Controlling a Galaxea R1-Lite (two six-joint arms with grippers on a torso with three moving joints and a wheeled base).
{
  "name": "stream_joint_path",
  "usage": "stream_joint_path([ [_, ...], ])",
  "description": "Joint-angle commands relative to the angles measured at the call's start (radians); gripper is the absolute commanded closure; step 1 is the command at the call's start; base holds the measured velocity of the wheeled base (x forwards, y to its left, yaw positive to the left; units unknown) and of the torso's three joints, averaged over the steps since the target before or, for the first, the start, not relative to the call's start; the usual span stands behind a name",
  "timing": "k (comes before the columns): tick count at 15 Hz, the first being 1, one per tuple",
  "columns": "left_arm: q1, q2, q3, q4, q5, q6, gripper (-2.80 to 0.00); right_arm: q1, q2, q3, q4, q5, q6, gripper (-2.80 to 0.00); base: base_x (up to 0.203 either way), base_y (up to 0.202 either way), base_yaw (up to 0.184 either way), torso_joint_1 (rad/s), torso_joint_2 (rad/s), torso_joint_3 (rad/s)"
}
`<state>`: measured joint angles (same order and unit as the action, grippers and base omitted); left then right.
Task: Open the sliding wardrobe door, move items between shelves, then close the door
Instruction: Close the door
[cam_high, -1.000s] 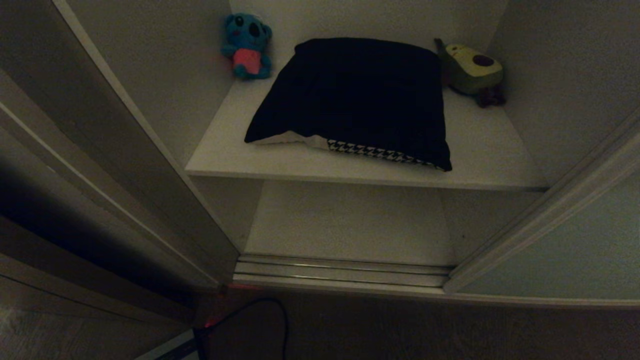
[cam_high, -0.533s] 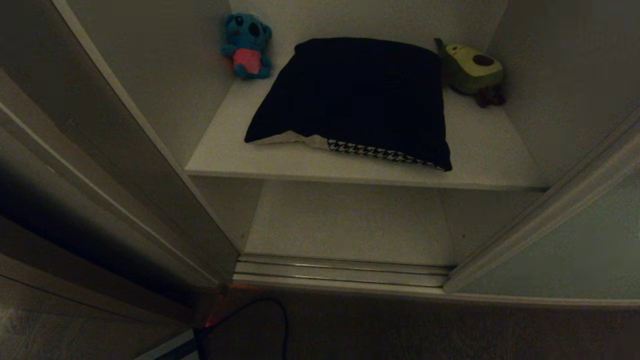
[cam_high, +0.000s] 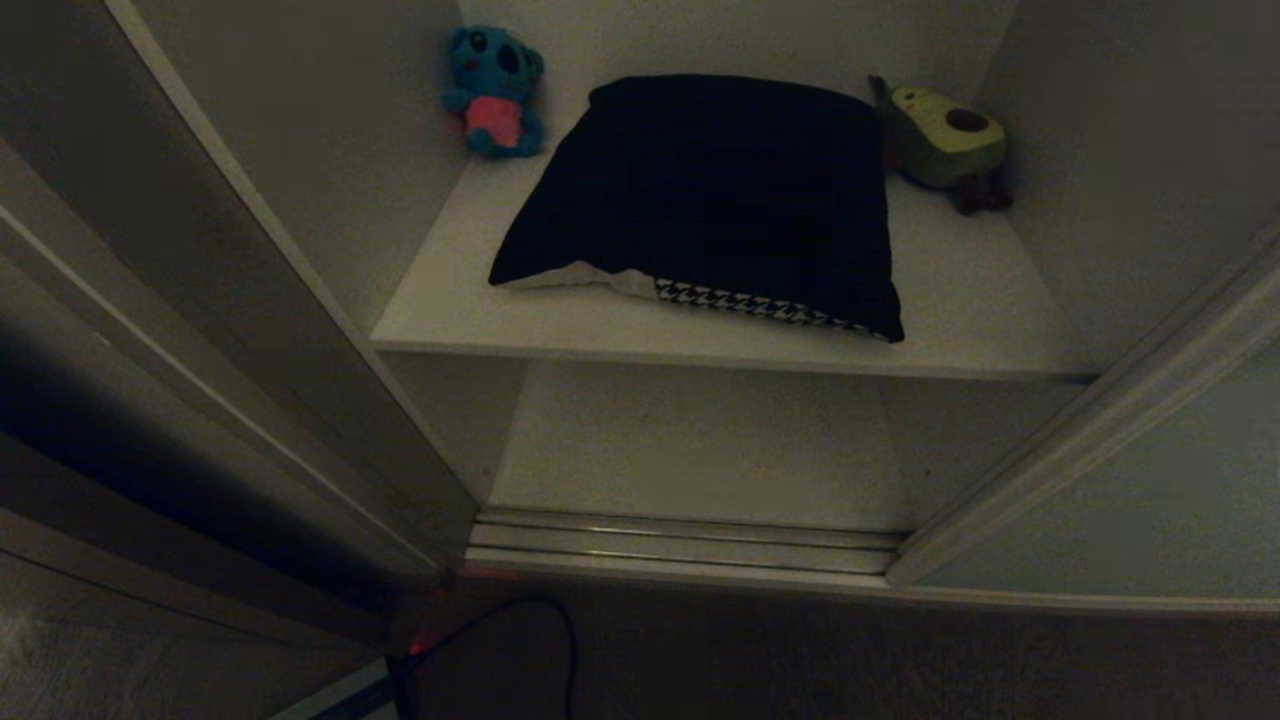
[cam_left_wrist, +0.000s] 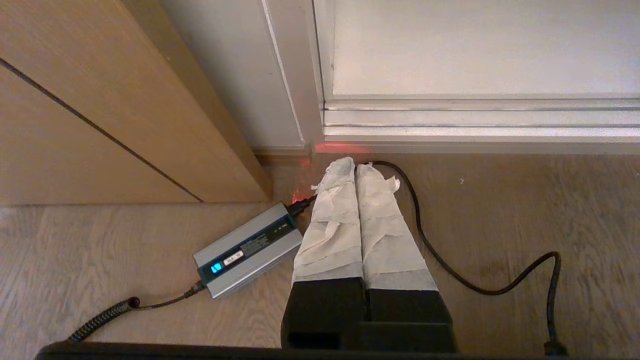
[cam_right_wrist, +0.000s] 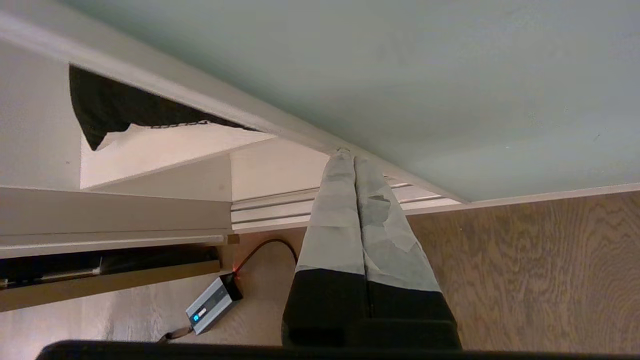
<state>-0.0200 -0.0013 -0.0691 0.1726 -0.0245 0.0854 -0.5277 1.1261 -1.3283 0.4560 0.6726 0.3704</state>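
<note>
The right end effector (cam_right_wrist: 348, 156) is seen pressed shut, holding nothing, with its taped tips right at the pale rim of the tall grey-green sliding wardrobe door (cam_right_wrist: 400, 75). Past the tips, inside the wardrobe, the big square black-backed cushion (cam_high: 710, 195) is laid on the upper flat white shelf (cam_high: 960, 300). The left end effector (cam_left_wrist: 356, 167) is also shut and empty, held low over the brown wooden floor (cam_left_wrist: 125, 260), just beside a small grey power box (cam_left_wrist: 247, 248).

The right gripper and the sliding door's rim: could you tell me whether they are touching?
Cannot tell. In the right wrist view the shut right gripper has its tips right at the door rim, but no plain contact or gap shows there.
</note>
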Motion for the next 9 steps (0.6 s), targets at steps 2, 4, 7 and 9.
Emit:
stream_joint_path([
  [2, 0.0, 0.0, 0.0, 0.001, 0.0, 0.001, 0.0, 0.006, 0.014, -0.002, 0.001, 0.002, -0.001, 0.0, 0.0, 0.0, 0.0, 0.0, 0.0, 0.0],
  [4, 0.0, 0.0, 0.0, 0.001, 0.0, 0.001, 0.0, 0.01, 0.025, 0.004, -0.018, 0.003, 0.001, 0.0, 0.0, 0.0, 0.0, 0.0, 0.0, 0.0],
  [7, 0.0, 0.0, 0.0, 0.001, 0.0, 0.001, 0.0, 0.031, 0.027, 0.034, -0.065, 0.001, 0.002, 0.0, 0.0, 0.0, 0.0, 0.0, 0.0, 0.0],
  [9, 0.0, 0.0, 0.0, 0.001, 0.0, 0.001, 0.0, 0.047, 0.026, 0.042, -0.078, 0.001, 0.0, 0.0, 0.0, 0.0, 0.0, 0.0, 0.0, 0.0],
])
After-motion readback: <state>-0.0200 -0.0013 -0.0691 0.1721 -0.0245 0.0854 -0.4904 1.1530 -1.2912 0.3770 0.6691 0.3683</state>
